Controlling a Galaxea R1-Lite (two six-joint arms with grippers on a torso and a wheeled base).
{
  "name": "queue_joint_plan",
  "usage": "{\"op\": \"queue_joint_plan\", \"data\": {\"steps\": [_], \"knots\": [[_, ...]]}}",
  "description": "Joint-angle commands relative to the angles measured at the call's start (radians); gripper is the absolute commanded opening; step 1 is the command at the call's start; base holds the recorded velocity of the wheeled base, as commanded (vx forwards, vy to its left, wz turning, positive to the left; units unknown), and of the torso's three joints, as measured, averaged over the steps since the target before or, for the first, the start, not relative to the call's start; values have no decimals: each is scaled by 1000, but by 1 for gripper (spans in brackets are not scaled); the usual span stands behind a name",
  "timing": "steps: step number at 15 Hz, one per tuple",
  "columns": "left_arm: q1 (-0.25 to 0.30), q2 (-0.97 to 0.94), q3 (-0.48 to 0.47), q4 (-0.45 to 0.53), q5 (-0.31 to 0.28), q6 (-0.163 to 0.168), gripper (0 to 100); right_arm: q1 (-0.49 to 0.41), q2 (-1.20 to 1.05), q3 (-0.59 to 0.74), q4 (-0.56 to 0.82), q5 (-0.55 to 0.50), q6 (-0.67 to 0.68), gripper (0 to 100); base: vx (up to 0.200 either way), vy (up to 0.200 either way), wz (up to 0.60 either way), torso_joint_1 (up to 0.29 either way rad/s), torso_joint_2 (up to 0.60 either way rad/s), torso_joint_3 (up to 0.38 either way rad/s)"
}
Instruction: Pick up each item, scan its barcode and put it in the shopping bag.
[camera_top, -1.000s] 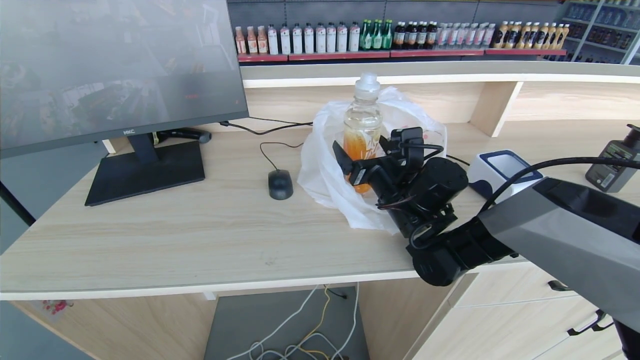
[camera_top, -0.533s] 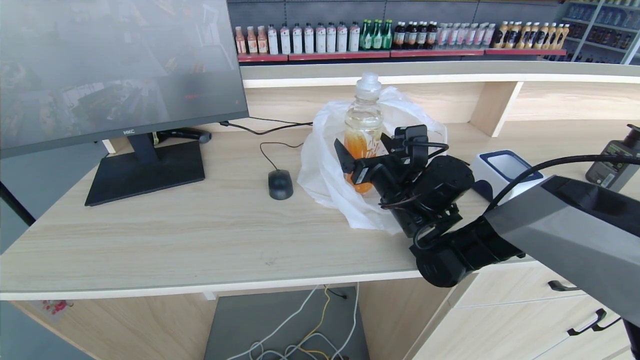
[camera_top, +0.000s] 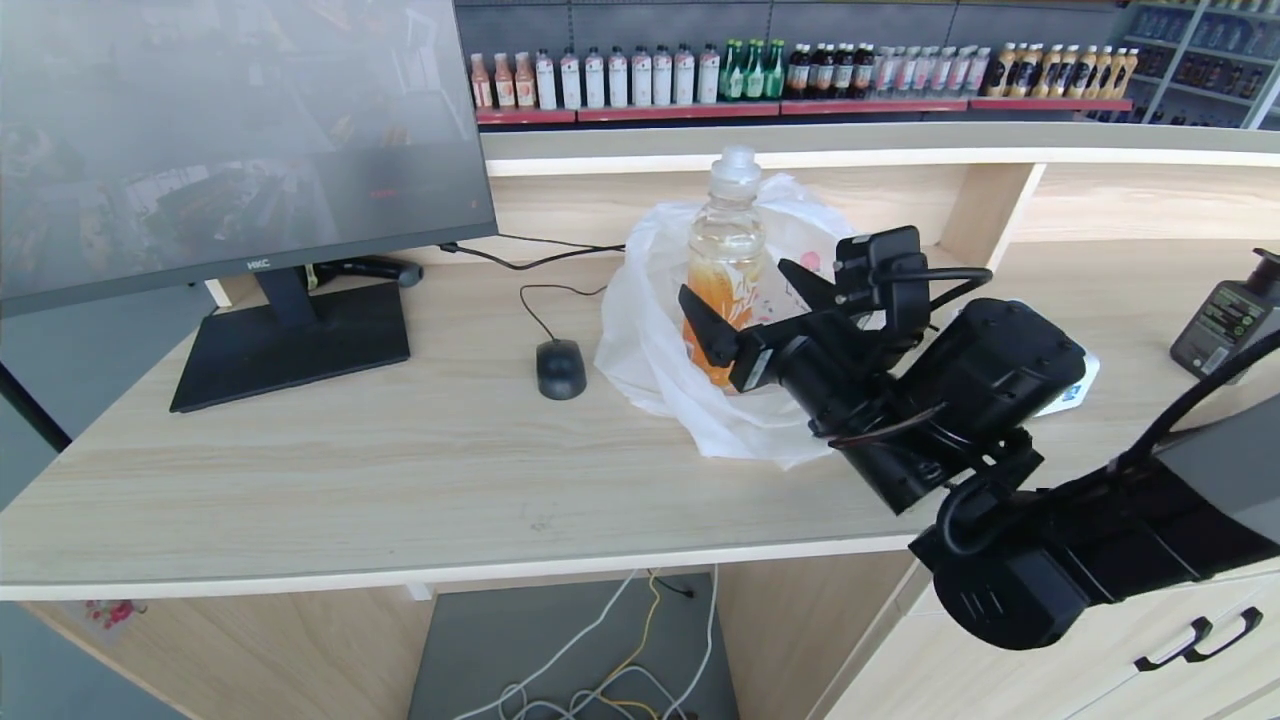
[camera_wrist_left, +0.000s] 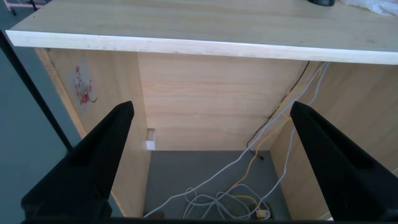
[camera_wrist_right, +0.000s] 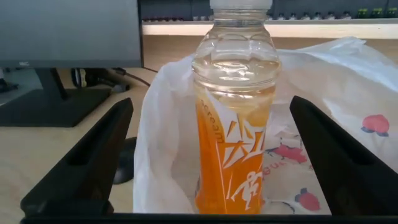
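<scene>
A clear bottle (camera_top: 725, 250) with an orange label and a white cap stands upright inside the white shopping bag (camera_top: 650, 345) on the wooden counter. My right gripper (camera_top: 742, 285) hovers open just in front of the bottle, its fingers (camera_top: 708, 335) spread wider than the bottle and not touching it. The right wrist view looks straight at the bottle (camera_wrist_right: 236, 124) and the bag (camera_wrist_right: 351, 81) between the open right gripper (camera_wrist_right: 210, 106). My left gripper (camera_wrist_left: 211, 109) hangs open and empty in front of the counter edge (camera_wrist_left: 168, 43).
A monitor (camera_top: 240, 130) stands at the back left, with a mouse (camera_top: 560, 368) and its cable beside the bag. A corner of the white scanner (camera_top: 1088, 372) shows behind my right arm. A grey pump bottle (camera_top: 1225, 320) sits far right. Cables (camera_wrist_left: 217, 199) lie under the counter.
My right gripper has lifted and drawn back to the right, away from the bottle, and the arm now covers the scanner. The bottle stays upright in the bag.
</scene>
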Motion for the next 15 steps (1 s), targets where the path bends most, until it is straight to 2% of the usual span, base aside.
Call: {"op": "queue_joint_plan", "data": {"steps": [1, 4, 5, 8, 11, 14, 15], "knots": [[0, 0, 0, 0, 0, 0, 100, 57, -117, 128, -35, -3, -12, 100, 0, 0, 0, 0, 0, 0], [0, 0, 0, 0, 0, 0, 100, 89, -178, 257, -89, -39, -16, 100, 0, 0, 0, 0, 0, 0], [0, 0, 0, 0, 0, 0, 100, 133, -223, 331, -92, -73, -9, 100, 0, 0, 0, 0, 0, 0], [0, 0, 0, 0, 0, 0, 100, 195, -295, 438, -98, -95, 27, 100, 0, 0, 0, 0, 0, 0], [0, 0, 0, 0, 0, 4, 100, 204, -378, 521, -98, -148, 80, 100, 0, 0, 0, 0, 0, 0], [0, 0, 0, 0, 0, 0, 100, 204, -422, 544, -98, -148, 88, 100, -200, 0, 0, 4, 4, 2], [0, 0, 0, 0, 0, 0, 100, 204, -436, 544, -98, -148, 91, 100, 0, 0, 0, 0, 0, 0]]}}
